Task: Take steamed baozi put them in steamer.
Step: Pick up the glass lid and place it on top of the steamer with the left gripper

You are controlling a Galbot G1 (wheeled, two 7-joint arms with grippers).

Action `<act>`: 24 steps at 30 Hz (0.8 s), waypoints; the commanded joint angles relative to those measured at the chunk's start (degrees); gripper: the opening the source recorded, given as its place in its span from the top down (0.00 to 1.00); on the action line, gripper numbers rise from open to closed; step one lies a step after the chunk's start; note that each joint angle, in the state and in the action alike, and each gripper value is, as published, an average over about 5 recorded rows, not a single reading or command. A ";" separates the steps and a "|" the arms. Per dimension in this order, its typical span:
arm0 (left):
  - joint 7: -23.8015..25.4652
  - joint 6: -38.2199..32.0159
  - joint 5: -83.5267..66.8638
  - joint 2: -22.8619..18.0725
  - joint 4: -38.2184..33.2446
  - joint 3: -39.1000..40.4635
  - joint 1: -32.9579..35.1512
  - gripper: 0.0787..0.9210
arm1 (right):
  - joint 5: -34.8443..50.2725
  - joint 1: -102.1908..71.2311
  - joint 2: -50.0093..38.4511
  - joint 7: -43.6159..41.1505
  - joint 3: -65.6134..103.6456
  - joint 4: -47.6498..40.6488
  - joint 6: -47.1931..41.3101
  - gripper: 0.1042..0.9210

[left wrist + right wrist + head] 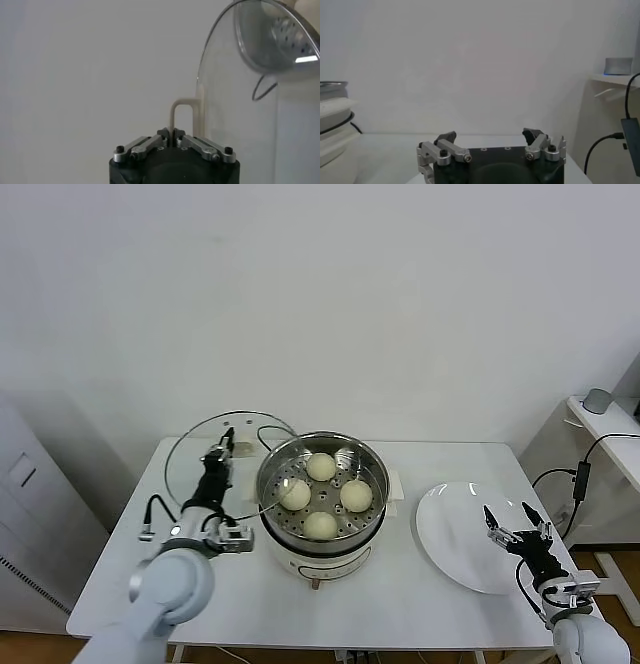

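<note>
Several cream-white baozi (321, 467) lie in the shiny steel steamer basket (272, 469) on its cream cooker base in the middle of the table. My left gripper (228, 442) is shut on the cream handle (182, 107) of the round glass lid (200, 459), holding it tilted on edge just left of the steamer. In the left wrist view the lid (235, 100) stands beside my left gripper (173, 133). My right gripper (518, 524) is open and empty over the right edge of the white plate; its own view (491, 136) shows nothing between the fingers.
An empty flat white plate (455, 534) lies right of the steamer. A black cord (270, 430) runs behind the cooker. A side table with a grey object (598, 399) and cables stands at the right. A white wall is behind.
</note>
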 commanded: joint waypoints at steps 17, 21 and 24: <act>0.71 4.62 6.32 -9.83 8.17 15.53 -8.41 0.96 | -0.48 0.20 1.03 0.21 -1.03 0.26 -0.21 0.12; 0.68 4.78 6.20 -10.76 9.75 16.18 -8.92 0.96 | -0.57 0.17 1.11 0.15 -1.05 0.17 -0.19 0.12; 0.62 4.91 6.21 -11.56 10.67 16.32 -9.10 0.96 | -0.69 0.16 1.14 0.13 -1.07 0.06 -0.16 0.12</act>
